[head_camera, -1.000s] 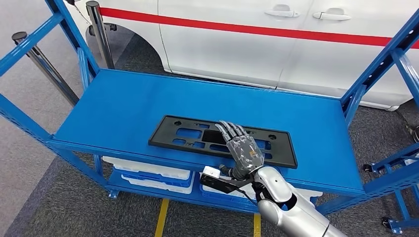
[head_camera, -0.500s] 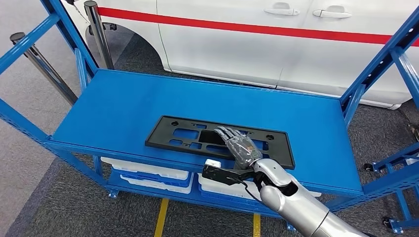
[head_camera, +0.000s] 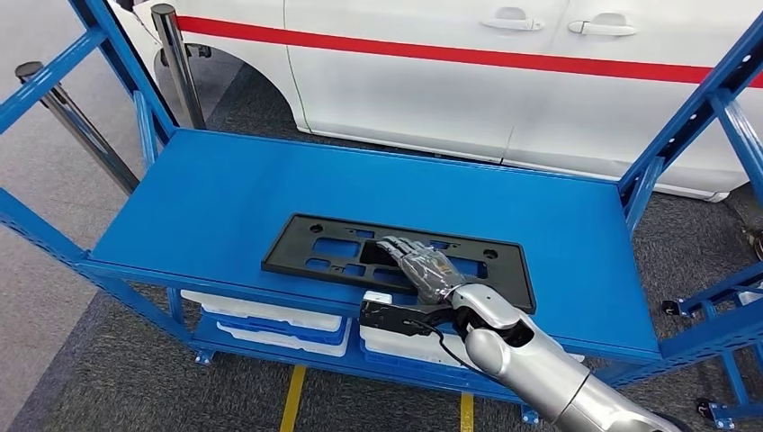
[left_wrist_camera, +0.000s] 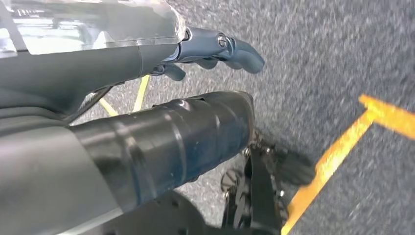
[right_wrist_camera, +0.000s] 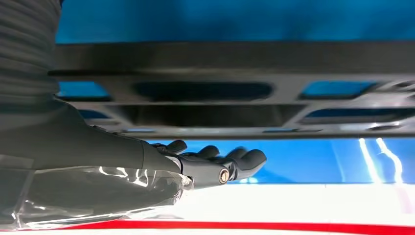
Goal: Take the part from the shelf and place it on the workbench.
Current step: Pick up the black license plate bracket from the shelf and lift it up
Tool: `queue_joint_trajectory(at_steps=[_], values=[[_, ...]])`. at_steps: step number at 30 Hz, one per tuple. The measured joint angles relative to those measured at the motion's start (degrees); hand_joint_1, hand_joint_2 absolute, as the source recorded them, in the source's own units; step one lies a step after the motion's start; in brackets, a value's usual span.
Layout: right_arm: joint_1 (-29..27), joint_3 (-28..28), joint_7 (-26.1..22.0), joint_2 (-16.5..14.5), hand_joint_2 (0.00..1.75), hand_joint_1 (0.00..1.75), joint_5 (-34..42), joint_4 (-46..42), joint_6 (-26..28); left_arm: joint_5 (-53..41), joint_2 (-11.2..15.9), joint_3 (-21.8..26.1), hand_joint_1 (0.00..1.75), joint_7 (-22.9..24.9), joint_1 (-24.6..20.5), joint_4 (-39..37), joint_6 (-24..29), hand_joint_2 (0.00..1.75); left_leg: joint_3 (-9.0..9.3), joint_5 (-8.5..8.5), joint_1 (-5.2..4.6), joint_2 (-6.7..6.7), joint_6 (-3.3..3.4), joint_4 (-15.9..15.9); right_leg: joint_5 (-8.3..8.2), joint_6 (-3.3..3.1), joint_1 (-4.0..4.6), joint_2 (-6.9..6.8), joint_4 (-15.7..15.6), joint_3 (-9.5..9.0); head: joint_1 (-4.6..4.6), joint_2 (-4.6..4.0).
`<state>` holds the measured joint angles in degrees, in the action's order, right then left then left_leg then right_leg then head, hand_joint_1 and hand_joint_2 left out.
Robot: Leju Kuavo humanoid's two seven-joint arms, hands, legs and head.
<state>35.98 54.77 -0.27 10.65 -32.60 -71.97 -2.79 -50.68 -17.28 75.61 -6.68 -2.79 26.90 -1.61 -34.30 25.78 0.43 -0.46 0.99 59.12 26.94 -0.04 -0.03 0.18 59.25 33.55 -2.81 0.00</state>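
Observation:
A flat black plastic part [head_camera: 292, 250] with several cut-outs lies near the front edge of the blue shelf [head_camera: 225, 189]. My right hand [head_camera: 423, 270] reaches over its middle, palm down and fingers stretched out, low over the part. In the right wrist view the fingers [right_wrist_camera: 210, 166] are extended and spread with a gap between them and the part [right_wrist_camera: 235, 58]; nothing is gripped. My left hand [left_wrist_camera: 215, 49] hangs over the grey floor, its fingers apart and holding nothing.
A white car with a red stripe [head_camera: 450, 90] stands right behind the shelf. Blue uprights [head_camera: 693, 117] frame both shelf ends. White and blue bins [head_camera: 261, 315] sit on the lower level. Two metal posts [head_camera: 81, 126] stand at the left.
My right hand has sunk lower and slid a little left over the part, its fingers flattening toward it. The part has stayed in place on the shelf.

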Motion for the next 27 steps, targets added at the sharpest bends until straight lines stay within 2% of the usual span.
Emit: queue_joint_trajectory(at_steps=[2, 3, 5, 6, 7, 8, 10, 11, 12, 13, 15, 17, 18, 20, 21, 22, 23, 24, 25, 26, 27], values=[[0.54, 0.15, -0.49, -0.14, 1.75, 0.00, 1.27, 0.32, -1.13, 0.73, -0.16, -0.17, 0.00, 0.61, 0.25, 1.20, -0.78, 0.00, 0.23, -0.32, 0.27, 0.09, 0.68, -0.57, 1.44, 0.56, -0.10, 0.03, 1.88, 0.81, -0.01, 0.00], [0.86, 0.25, -0.69, -0.16, 1.75, 0.00, 1.83, 0.50, -1.62, 1.06, -0.28, -0.25, 0.00, 0.92, 0.33, 1.75, -1.09, 0.00, 0.32, -0.45, 0.40, 0.14, 0.96, -0.81, 2.93, 0.82, -0.21, 0.04, 4.35, 1.93, -0.03, 0.00], [1.27, 0.51, -0.97, -0.19, 1.75, 0.00, 2.55, 0.92, -2.24, 1.54, -0.45, -0.40, 0.00, 1.33, 0.44, 2.59, -1.48, 0.00, 0.29, -0.47, 0.39, 0.16, 1.15, -0.84, 6.38, 1.29, -0.49, 0.01, 11.94, 5.48, -0.03, 0.00], [1.32, 0.68, -1.03, -0.19, 1.75, 0.00, 2.69, 1.14, -2.36, 1.64, -0.52, -0.45, 0.00, 1.43, 0.47, 2.87, -1.60, 0.00, 0.30, -0.45, 0.40, 0.14, 1.15, -0.83, 7.15, 1.47, -0.64, 0.00, 14.81, 6.94, -0.04, 0.00], [1.35, 0.85, -1.09, -0.22, 1.75, 0.00, 2.83, 1.34, -2.45, 1.77, -0.56, -0.49, 0.00, 1.51, 0.50, 3.14, -1.72, 0.00, 0.32, -0.43, 0.41, 0.10, 1.13, -0.81, 6.98, 1.59, -0.78, -0.01, 16.08, 7.72, -0.03, 0.00], [1.47, 1.02, -1.17, -0.28, 1.75, 0.00, 3.03, 1.53, -2.62, 2.01, -0.59, -0.52, 0.00, 1.60, 0.52, 3.38, -1.81, 0.00, 0.39, -0.38, 0.43, 0.06, 1.07, -0.79, 5.55, 1.64, -0.91, -0.03, 14.74, 7.26, -0.04, 0.00], [2.01, 1.25, -1.39, -0.40, 1.75, 0.00, 3.67, 1.84, -3.24, 2.88, -0.64, -0.59, 0.00, 1.85, 0.59, 3.84, -1.98, 0.00, 0.60, -0.21, 0.48, 0.01, 0.81, -0.73, 1.36, 1.54, -1.10, -0.09, 7.12, 3.91, -0.05, 0.00], [2.47, 1.46, -1.58, -0.47, 1.75, 0.00, 4.17, 2.02, -3.77, 3.53, -0.68, -0.61, 0.00, 2.06, 0.63, 4.14, -2.07, 0.00, 0.61, -0.11, 0.40, 0.00, 0.58, -0.64, -0.09, 1.41, -1.01, -0.11, 3.33, 2.20, -0.06, 0.00], [2.91, 1.73, -1.80, -0.54, 1.75, 0.00, 4.69, 2.22, -4.32, 4.17, -0.72, -0.62, 0.00, 2.32, 0.68, 4.48, -2.19, 0.00, 0.58, -0.07, 0.32, 0.01, 0.30, -0.61, -0.76, 1.23, -0.88, -0.08, 0.99, 1.15, -0.04, 0.00], [3.30, 2.07, -2.03, -0.63, 1.75, 0.00, 5.23, 2.45, -4.82, 4.92, -0.81, -0.62, 0.00, 2.67, 0.73, 4.94, -2.39, 0.00, 0.53, -0.06, 0.25, 0.02, 0.01, -0.61, -0.79, 1.03, -0.71, -0.04, -0.06, 0.72, -0.03, 0.00], [3.86, 2.80, -2.36, -0.85, 1.75, 0.00, 6.17, 2.94, -5.49, 6.42, -1.08, -0.62, 0.00, 3.49, 0.85, 6.06, -2.81, 0.00, 0.55, -0.10, 0.21, 0.02, -0.65, -0.76, -0.84, 0.45, -0.55, 0.06, -0.28, 0.64, -0.01, 0.00], [4.46, 3.43, -2.55, -1.19, 1.75, 0.00, 6.86, 3.36, -5.70, 7.68, -1.43, -0.62, 0.00, 4.25, 1.00, 7.27, -3.05, 0.00, 0.06, 0.99, 0.35, 0.07, -1.21, 0.54, -1.07, -0.39, -0.69, -0.01, -0.70, 0.46, -0.01, 0.00], [4.81, 3.73, -2.62, -1.40, 1.75, 0.00, 7.06, 3.55, -5.75, 8.07, -1.58, -0.62, 0.00, 4.50, 1.06, 7.74, -3.09, 0.00, -1.05, 2.52, 0.42, 0.10, -1.43, 3.03, -1.16, -0.77, -0.78, -0.07, -0.89, 0.36, 0.00, 0.00], [5.32, 4.35, -2.75, -1.75, 1.75, 0.00, 7.25, 3.93, -5.85, 8.50, -1.81, -0.62, 0.00, 4.76, 1.21, 8.44, -3.12, 0.00, -4.70, 6.39, 0.48, 0.14, -1.75, 10.84, -1.15, -1.24, -0.60, -0.19, -0.91, 0.33, 0.02, 0.00], [5.40, 4.66, -2.79, -1.83, 1.75, 0.00, 7.27, 4.14, -5.92, 8.58, -1.88, -0.62, 0.00, 4.80, 1.27, 8.68, -3.14, 0.00, -6.44, 7.70, 0.48, 0.14, -1.82, 14.48, -1.10, -1.32, -0.48, -0.23, -0.86, 0.33, 0.01, 0.00], [5.41, 4.92, -2.80, -1.87, 1.75, 0.00, 7.27, 4.32, -6.00, 8.63, -1.93, -0.62, 0.00, 4.80, 1.37, 8.87, -3.14, 0.00, -7.30, 7.81, 0.48, 0.14, -1.81, 16.18, -1.04, -1.39, -0.36, -0.25, -0.78, 0.32, 0.01, 0.00], [5.43, 5.13, -2.81, -1.92, 1.75, 0.00, 7.27, 4.48, -6.06, 8.66, -1.97, -0.62, 0.00, 4.81, 1.45, 9.03, -3.14, 0.00, -7.07, 6.79, 0.48, 0.14, -1.70, 15.61, -0.97, -1.44, -0.27, -0.23, -0.69, 0.29, 0.02, 0.00], [5.49, 5.29, -2.81, -1.98, 1.75, 0.00, 7.28, 4.63, -6.11, 8.74, -2.00, -0.62, 0.00, 4.81, 1.53, 9.18, -3.14, 0.00, -5.80, 4.91, 0.47, 0.14, -1.51, 12.91, -0.88, -1.45, -0.20, -0.17, -0.59, 0.21, 0.02, 0.00], [5.58, 5.41, -2.82, -2.07, 1.75, 0.03, 7.29, 4.76, -6.12, 8.84, -2.01, -0.62, 0.00, 4.82, 1.59, 9.33, -3.13, 0.00, -3.87, 2.73, 0.44, 0.14, -1.22, 8.82, -0.76, -1.40, -0.16, -0.11, -0.50, 0.12, 0.02, 0.00], [5.71, 5.52, -2.87, -2.16, 1.75, 0.24, 7.33, 4.87, -6.13, 9.02, -2.02, -0.62, 0.00, 4.83, 1.60, 9.45, -3.09, 0.00, -1.95, 1.21, 0.31, 0.14, -0.91, 4.89, -0.62, -1.27, 0.00, -0.05, -0.35, 0.10, 0.02, 0.00], [5.85, 5.64, -2.92, -2.24, 1.75, 0.57, 7.43, 4.98, -6.14, 9.47, -2.05, -0.63, 0.00, 4.86, 1.56, 9.56, -2.95, 0.00, -0.58, 0.29, 0.18, 0.12, -0.65, 1.97, -0.54, -1.06, 0.09, 0.00, -0.26, 0.16, 0.01, 0.00]])
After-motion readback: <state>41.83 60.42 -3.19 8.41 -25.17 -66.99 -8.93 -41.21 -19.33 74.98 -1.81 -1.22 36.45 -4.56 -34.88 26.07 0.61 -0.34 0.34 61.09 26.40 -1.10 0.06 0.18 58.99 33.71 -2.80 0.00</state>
